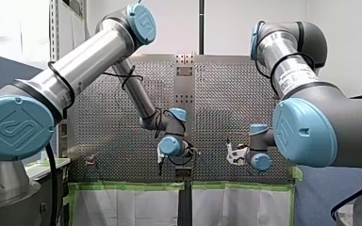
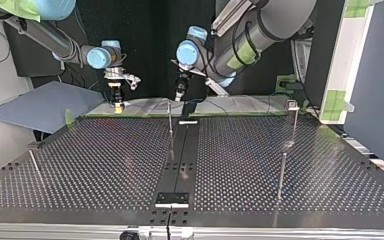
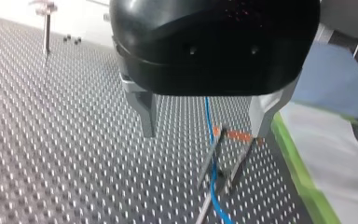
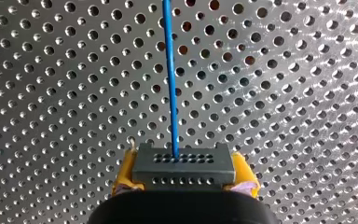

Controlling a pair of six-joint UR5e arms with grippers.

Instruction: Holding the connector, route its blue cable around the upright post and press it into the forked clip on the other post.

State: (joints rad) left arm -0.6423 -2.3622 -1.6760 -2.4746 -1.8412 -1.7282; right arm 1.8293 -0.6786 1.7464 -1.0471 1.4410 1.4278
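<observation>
Top view, bench (image 2: pixel 105 165): a perforated metal plate fills the lower half of the frame, with a black strip (image 2: pixel 180 155) down its middle.
Arms: my right arm enters at the upper left and my left arm at the upper right. Both reach down over the bench's far edge, upper centre.
Posts: a thin upright post (image 2: pixel 170 122) stands at centre frame, between the two grippers and nearer the camera. A taller clip post (image 2: pixel 293 120) is at the right, with a shorter post (image 2: pixel 281 172) below it. A leaning rod (image 2: pixel 35 165) is at the lower left.
Around: a grey-blue sheet (image 2: pixel 45 105) lies at the left, beyond the bench.
Free hand, left gripper (image 3: pixel 205 133): released, its metal fingers (image 3: pixel 147 114) wide apart and holding nothing.
Grasp, right gripper (image 4: pixel 184 175): clenched on the connector (image 4: pixel 184 163), with yellow pads (image 4: pixel 123 179) at both its sides.
Task thing, blue cable (image 4: pixel 170 79): it leaves the connector's holed face and runs straight ahead over the bench.
In the way: beyond the left gripper's fingers the cable passes thin metal rods (image 3: pixel 209 158); I cannot tell whether it touches them.
</observation>
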